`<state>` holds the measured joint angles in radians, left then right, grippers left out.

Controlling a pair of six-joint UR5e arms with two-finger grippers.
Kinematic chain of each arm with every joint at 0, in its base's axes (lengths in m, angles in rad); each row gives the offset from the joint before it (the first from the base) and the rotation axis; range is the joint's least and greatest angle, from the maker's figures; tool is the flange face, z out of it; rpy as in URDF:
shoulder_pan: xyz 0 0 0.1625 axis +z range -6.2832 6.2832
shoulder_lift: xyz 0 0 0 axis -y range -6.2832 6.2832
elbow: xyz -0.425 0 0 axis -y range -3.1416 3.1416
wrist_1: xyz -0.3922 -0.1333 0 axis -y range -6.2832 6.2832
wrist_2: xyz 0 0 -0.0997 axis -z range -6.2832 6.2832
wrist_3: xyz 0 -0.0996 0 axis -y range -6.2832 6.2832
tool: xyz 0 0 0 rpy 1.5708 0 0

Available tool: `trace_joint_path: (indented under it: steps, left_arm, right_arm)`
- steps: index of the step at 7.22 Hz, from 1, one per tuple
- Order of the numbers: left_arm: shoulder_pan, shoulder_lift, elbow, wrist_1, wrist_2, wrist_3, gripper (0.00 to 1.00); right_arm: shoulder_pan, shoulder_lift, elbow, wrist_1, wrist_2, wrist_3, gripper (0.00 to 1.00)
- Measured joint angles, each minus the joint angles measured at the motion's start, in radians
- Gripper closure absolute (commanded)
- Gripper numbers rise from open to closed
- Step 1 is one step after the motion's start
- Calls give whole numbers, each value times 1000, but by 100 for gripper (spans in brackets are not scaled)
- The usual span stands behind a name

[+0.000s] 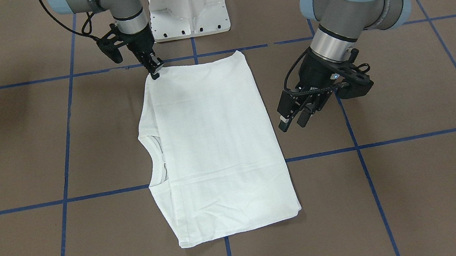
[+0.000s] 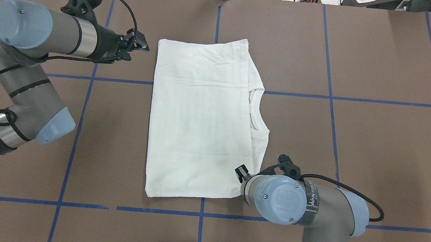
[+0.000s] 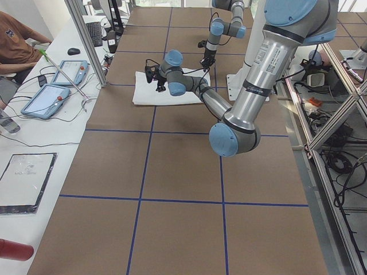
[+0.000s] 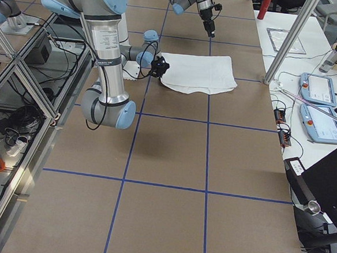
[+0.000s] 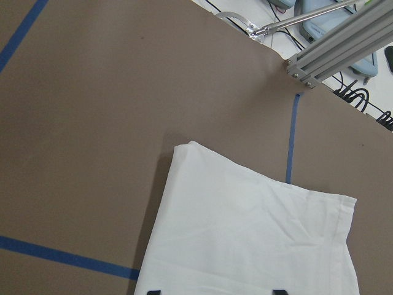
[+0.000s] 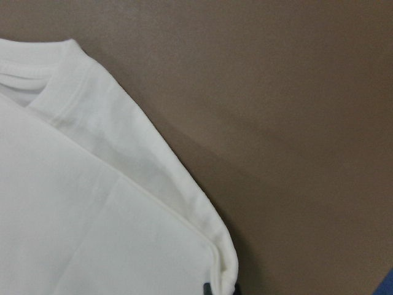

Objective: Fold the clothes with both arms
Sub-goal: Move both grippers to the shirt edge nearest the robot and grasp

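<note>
The clothes (image 1: 213, 148) are one white shirt folded into a rectangle, flat on the brown table, collar (image 2: 256, 112) showing at one long side. My right gripper (image 1: 155, 72) is down at the shirt's corner nearest the robot base. In the right wrist view the corner of the shirt (image 6: 123, 203) sits pinched between the narrow fingertips of the right gripper (image 6: 221, 289), which is shut on it. My left gripper (image 1: 292, 125) hangs open above bare table beside the opposite long edge, apart from the cloth. The left wrist view shows the shirt (image 5: 245, 233) below the open left gripper (image 5: 216, 292).
The white pedestal base (image 1: 187, 7) stands just behind the shirt. Blue tape lines (image 2: 355, 99) grid the table. A side bench with tablets (image 3: 54, 86), an aluminium post (image 3: 86, 40) and a seated person (image 3: 14, 40) lies beyond the far edge.
</note>
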<state>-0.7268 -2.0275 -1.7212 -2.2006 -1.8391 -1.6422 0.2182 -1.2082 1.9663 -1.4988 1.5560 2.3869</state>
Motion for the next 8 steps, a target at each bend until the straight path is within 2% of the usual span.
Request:
trace_joint_path:
  steps: [3, 4, 6, 8]
  left_arm:
    - [263, 56, -199, 178, 139, -237, 32]
    - [347, 83, -232, 226, 200, -296, 32]
    - [464, 139, -244, 254, 265, -387, 32]
    - [546, 153, -231, 263, 284, -465, 33]
  right_arm:
    - [1, -13, 24, 0, 8, -1, 100]
    - [1, -17, 29, 0, 10, -2, 100]
    - [0, -23, 32, 0, 12, -2, 100]
    - [-1, -23, 32, 0, 12, -2, 100]
